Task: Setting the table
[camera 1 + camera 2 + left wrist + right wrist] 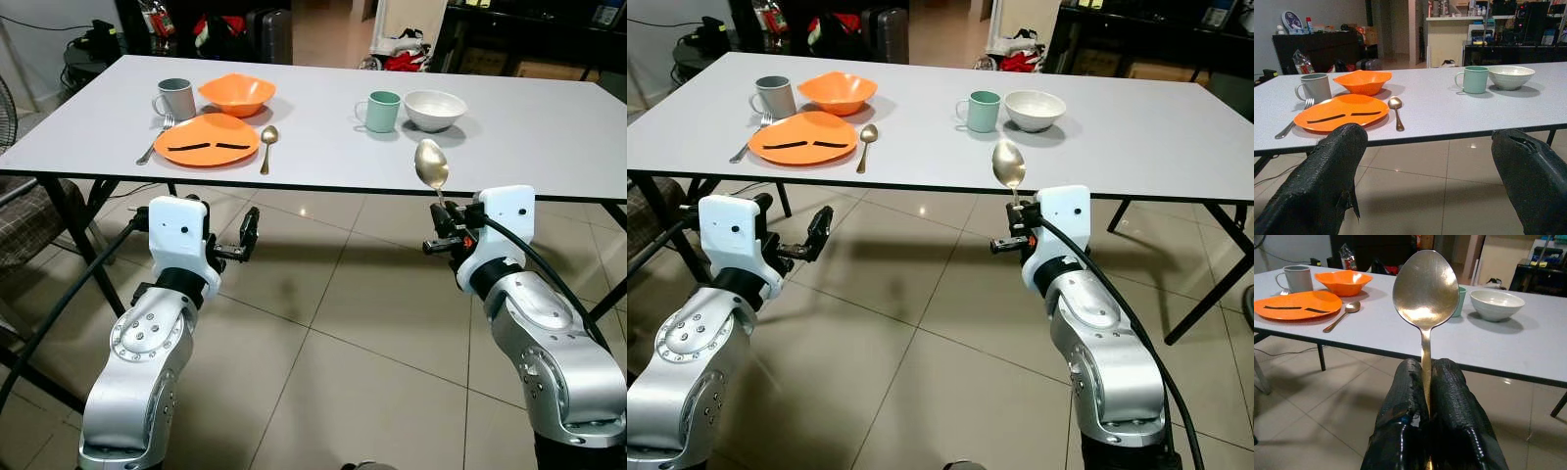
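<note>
- The spoon stands upright in the right gripper, its handle pinched between the two black fingers and its bowl uppermost, in front of the near edge of the table and above the tabletop's level at the grip.
- The right gripper is held out over the tiled floor, just short of the table edge.
- On the table beyond the spoon sit a green mug and, just beside it on the right, a white bowl.
- Farther left lies a set place: an orange plate with two dark strips on it, a fork to its left, a second spoon to its right, a grey mug and an orange bowl behind it.
- The left gripper is raised before the table on the left, its fingers spread wide and holding nothing.
</note>
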You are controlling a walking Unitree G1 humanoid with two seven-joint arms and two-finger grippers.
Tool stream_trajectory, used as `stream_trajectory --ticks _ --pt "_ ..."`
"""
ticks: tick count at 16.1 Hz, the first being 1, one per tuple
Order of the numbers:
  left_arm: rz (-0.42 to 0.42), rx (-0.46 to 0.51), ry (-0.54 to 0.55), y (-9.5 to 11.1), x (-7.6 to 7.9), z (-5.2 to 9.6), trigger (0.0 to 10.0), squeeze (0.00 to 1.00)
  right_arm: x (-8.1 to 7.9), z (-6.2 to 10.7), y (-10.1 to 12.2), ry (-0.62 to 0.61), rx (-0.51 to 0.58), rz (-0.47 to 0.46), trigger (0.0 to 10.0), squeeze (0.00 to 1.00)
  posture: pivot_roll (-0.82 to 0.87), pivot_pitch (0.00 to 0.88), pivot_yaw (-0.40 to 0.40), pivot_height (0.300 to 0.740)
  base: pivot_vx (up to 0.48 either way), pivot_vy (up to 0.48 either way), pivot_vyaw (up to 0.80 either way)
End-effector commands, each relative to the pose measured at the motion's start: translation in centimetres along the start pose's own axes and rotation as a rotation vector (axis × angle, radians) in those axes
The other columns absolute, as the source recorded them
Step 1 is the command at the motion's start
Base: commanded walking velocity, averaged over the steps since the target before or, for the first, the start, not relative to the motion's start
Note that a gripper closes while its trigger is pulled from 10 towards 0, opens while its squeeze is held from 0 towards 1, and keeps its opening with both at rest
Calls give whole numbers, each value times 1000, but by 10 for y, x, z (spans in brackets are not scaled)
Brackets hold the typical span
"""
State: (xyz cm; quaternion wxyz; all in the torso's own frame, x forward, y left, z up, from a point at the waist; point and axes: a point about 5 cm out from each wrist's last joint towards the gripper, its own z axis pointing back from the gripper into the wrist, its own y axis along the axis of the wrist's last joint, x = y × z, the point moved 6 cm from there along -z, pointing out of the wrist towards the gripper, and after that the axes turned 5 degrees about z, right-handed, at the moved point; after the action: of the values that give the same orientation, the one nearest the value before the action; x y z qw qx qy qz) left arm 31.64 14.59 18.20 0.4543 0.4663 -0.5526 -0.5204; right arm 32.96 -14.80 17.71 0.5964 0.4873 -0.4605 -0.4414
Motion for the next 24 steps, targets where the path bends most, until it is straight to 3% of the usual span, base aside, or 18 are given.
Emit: stream_trajectory --ticks 1,2,7,10,14,24 --pt "-1 16 2 5 0 0 10000 0 1 -2 6 4 12 -32 10000 0 -105 0 -18 740 0 0 0" --pt "-1 15 1 5 0 0 10000 0 0 -2 9 2 30 -57 10000 0 -104 0 -19 740 0 0 0" --pt "0 8 4 3 -1 1 10000 0 -2 -4 9 2 35 9 10000 0 -93 0 -24 740 145 0 0" --pt "-3 10 6 4 -2 1 10000 0 -7 -5 9 29 36 -16 10000 0 -90 0 -26 740 241 0 0" --pt "-10 13 2 6 -3 0 10000 0 -4 -6 8 1 37 -8 10000 0 -83 0 -22 740 242 0 -731" --pt "-13 15 3 3 -3 -1 10000 0 -6 -8 8 12 52 53 10000 0 -93 0 -35 740 244 0 0"
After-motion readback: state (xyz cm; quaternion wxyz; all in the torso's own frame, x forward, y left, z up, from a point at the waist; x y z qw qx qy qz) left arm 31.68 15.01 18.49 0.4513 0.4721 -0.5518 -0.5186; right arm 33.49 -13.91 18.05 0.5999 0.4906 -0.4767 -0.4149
